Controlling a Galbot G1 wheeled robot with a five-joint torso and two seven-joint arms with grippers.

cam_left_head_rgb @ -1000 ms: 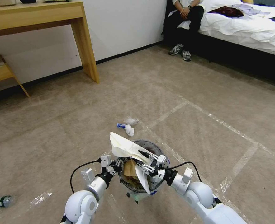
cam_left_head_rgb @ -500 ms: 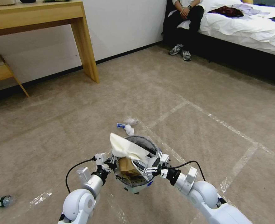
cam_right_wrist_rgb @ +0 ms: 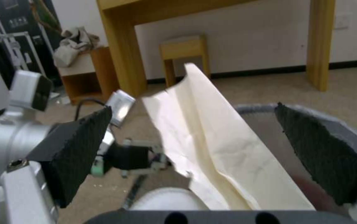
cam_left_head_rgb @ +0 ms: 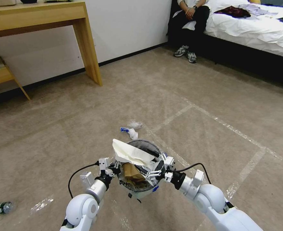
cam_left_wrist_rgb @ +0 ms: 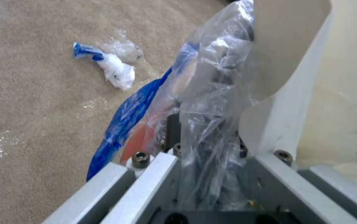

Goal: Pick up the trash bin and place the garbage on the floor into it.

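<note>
Both arms reach forward: left end effector clamps the trash bin rim, right end effector spread wide.

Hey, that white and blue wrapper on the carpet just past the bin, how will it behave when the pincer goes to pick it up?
The wrapper looks thin and crumpled, so it is probably very light and floppy, likely collapsing under the fingers. It may skid on the carpet rather than lift if nudged. Rolling seems unlikely.
</note>
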